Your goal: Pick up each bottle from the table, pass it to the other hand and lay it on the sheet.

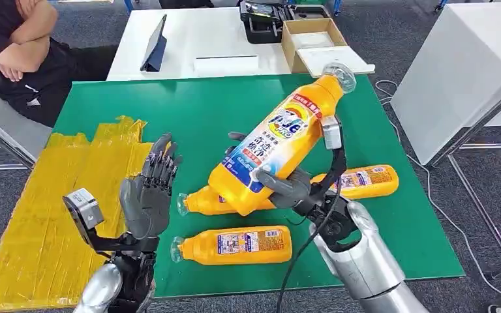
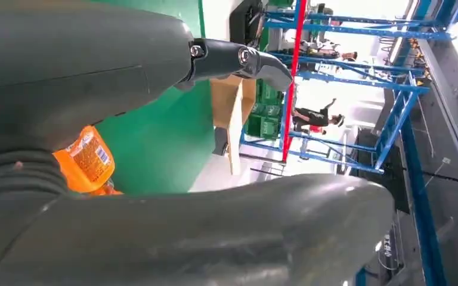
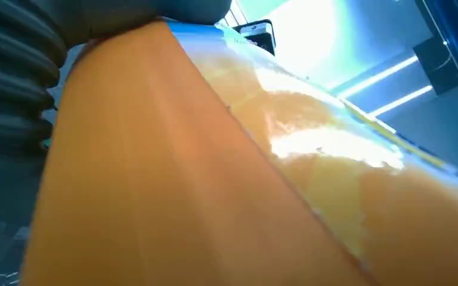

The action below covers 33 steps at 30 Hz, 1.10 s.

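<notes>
Four orange detergent bottles are in my view. I have one orange bottle (image 1: 280, 140) up in the air, tilted, with its clear cap (image 1: 340, 75) pointing up and far. My right robot hand (image 1: 291, 186) is wrapped around its low end. My left robot hand (image 1: 149, 189) is up on the left with its fingers spread wide, and it holds nothing. It is well apart from the lifted bottle.

I think the pass could go wrong. My right robot hand grips the bottle only near its bottom, so the heavy top may tip over or slide out. If my left robot hand closes too soon, it may just bump the bottle and knock it down onto the bottles below.

Three more bottles lie flat on the green bench (image 1: 189, 104). The near bottle (image 1: 235, 245) is close to me. The middle bottle (image 1: 202, 201) is partly hidden under the lifted one. The right bottle (image 1: 365, 180) lies behind my right arm. One yellow sheet (image 1: 45, 222) lies on the left, with no bottle on it yet.
</notes>
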Each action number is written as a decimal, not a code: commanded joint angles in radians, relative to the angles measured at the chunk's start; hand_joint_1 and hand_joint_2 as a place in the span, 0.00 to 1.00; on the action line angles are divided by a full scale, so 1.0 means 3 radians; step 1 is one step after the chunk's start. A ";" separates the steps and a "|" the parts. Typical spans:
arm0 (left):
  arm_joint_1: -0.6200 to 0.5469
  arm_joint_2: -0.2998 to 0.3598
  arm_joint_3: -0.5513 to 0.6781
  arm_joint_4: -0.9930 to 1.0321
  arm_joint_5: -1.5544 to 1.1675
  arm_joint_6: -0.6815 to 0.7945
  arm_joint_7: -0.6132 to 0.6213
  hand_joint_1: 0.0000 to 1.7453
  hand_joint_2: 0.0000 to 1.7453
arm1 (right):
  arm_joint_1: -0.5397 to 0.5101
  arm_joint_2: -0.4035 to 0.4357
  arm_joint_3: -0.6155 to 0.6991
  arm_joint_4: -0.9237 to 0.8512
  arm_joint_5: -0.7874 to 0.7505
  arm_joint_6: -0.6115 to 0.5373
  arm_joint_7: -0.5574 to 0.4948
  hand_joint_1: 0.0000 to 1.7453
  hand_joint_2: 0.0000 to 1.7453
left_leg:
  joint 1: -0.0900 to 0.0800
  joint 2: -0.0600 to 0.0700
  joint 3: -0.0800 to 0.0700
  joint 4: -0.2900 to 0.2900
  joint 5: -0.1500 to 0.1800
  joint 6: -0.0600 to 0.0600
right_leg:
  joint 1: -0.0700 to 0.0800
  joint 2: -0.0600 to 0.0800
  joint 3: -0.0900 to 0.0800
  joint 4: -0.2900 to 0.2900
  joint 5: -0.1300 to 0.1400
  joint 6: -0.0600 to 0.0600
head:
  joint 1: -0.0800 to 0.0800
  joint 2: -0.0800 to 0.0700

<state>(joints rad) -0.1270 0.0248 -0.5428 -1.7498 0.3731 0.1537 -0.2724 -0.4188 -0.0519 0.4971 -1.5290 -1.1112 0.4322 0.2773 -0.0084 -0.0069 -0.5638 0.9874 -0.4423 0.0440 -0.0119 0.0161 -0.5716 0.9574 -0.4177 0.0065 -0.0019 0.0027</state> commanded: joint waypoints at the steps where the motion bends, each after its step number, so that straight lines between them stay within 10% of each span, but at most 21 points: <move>1: -0.0026 0.0055 0.0032 0.0084 -0.0022 0.0012 0.0008 0.00 0.00 | -0.0276 0.0045 0.0161 0.0343 -0.0004 -0.0017 -0.0001 1.00 1.00 | 0.0000 0.0009 0.0017 -0.0001 -0.0005 -0.0014 | 0.0000 0.0002 0.0013 -0.0001 -0.0003 -0.0004 | 0.0000 0.0000; 9: -0.0050 0.0084 0.0039 0.0031 -0.0203 0.0067 -0.0069 0.00 0.00 | -0.0292 0.0015 0.0171 0.0368 0.0107 -0.0053 0.0025 1.00 1.00 | 0.0000 0.0002 0.0009 -0.0001 -0.0003 -0.0010 | 0.0000 0.0000 0.0008 0.0000 -0.0002 -0.0003 | 0.0000 0.0000; 23: -0.0019 0.0133 0.0409 0.0041 -0.0274 -0.0211 0.0169 0.00 0.00 | -0.0549 -0.0207 0.0390 0.0476 0.2332 -0.0666 0.0615 1.00 1.00 | 0.0001 0.0007 0.0009 0.0001 -0.0003 -0.0011 | 0.0001 0.0004 0.0006 0.0001 -0.0002 -0.0003 | 0.0000 0.0000; 33: -0.0149 0.0020 0.0216 0.0087 -0.0250 -0.0197 0.0292 0.00 0.00 | -0.0637 -0.0292 0.0398 0.0397 0.2500 -0.0605 0.0639 1.00 1.00 | 0.0000 -0.0004 0.0013 0.0006 -0.0005 -0.0016 | 0.0001 -0.0012 0.0014 0.0004 -0.0007 -0.0004 | 0.0000 0.0000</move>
<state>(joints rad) -0.1246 0.0462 -0.4444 -1.7784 0.2930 0.0919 -0.1987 -0.5264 -0.1049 0.5669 -1.4378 -0.3681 0.2483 0.4646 -0.0089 -0.0072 -0.5637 0.9876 -0.4418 0.0437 -0.0120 0.0161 -0.5717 0.9575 -0.4177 0.0065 -0.0019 0.0027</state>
